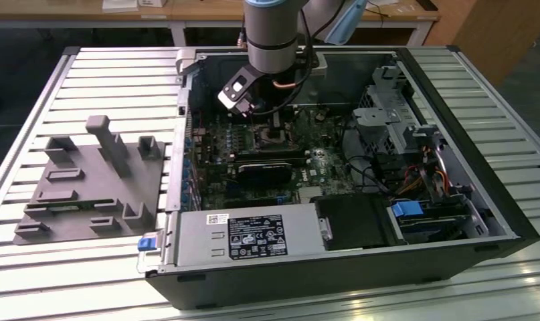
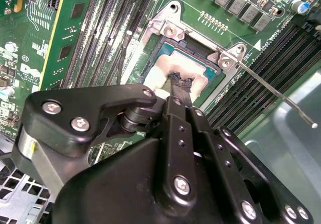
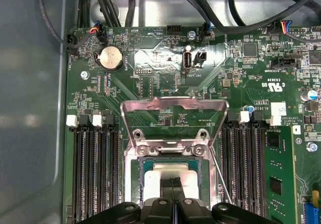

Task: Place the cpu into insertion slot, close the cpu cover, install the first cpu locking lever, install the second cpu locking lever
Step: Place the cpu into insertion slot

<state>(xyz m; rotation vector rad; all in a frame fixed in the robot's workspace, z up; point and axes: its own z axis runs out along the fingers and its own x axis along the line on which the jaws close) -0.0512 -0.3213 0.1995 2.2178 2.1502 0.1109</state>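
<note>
The cpu (image 3: 156,176) lies flat in the insertion slot (image 3: 130,176), its pale metal top framed by the slot's silvery rim. The end effector (image 3: 173,184) has its two fingertips pressed together, pinching nothing, and they rest on or just above the middle of the chip in both wrist views. The cpu cover (image 3: 175,102) stands flipped up behind the slot, and a thin locking lever (image 2: 271,91) angles out, unlatched. The placing looks nearly done. To do it well, I judge the chip should sit level and square inside the rim, with only light, straight-down contact and no sideways push. The motherboard (image 3: 150,63) sits in an open computer case (image 1: 484,200) on the slatted counter (image 1: 100,73).
</note>
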